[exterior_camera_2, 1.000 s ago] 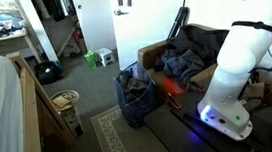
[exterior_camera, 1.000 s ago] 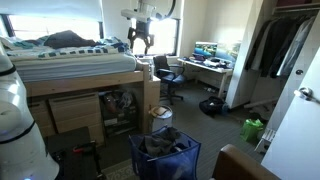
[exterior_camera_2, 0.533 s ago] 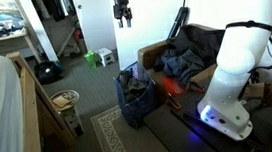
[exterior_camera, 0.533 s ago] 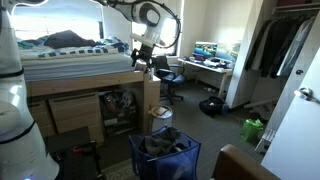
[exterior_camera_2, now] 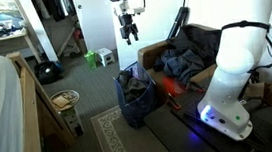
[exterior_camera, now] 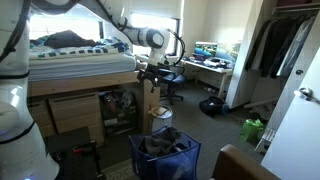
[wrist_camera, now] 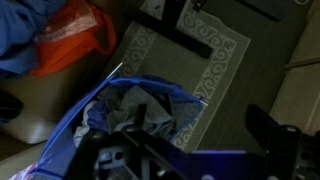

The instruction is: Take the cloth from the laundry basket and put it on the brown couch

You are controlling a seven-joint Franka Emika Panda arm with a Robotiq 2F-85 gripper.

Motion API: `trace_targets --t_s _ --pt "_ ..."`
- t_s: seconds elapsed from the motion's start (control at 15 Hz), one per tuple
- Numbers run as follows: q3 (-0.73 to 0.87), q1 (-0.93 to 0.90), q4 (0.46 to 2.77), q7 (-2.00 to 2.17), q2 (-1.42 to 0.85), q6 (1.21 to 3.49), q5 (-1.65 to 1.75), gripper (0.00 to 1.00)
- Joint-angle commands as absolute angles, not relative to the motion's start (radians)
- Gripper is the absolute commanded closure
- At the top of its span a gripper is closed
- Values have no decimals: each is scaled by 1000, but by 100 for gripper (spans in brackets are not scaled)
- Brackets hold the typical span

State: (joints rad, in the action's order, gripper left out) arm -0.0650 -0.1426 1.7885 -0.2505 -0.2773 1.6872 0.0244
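Grey cloth (wrist_camera: 140, 115) lay heaped in the blue basket (exterior_camera: 138, 160) beside the brown couch (exterior_camera_2: 151, 54), my jaws hung open and empty well above it, so I judged this the approach, needing a straight descent next.

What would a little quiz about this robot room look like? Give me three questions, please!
1. True or false: the gripper is holding the cloth.
2. What colour is the laundry basket? A red, B blue, C yellow.
3. Fill the gap: the gripper hangs ___ the laundry basket.
Key: 1 false, the cloth lies in the laundry basket; 2 B; 3 above.
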Motion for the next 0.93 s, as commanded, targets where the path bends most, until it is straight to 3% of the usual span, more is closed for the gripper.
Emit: trace_targets --t_s 0.0,0.47,0.87 --pt "-72 -129 1824 -174 -282 1699 80 0" --pt "-80 -111 1807 -182 -312 1724 35 0" --pt "-72 -87 1784 -65 -510 1884 -72 0"
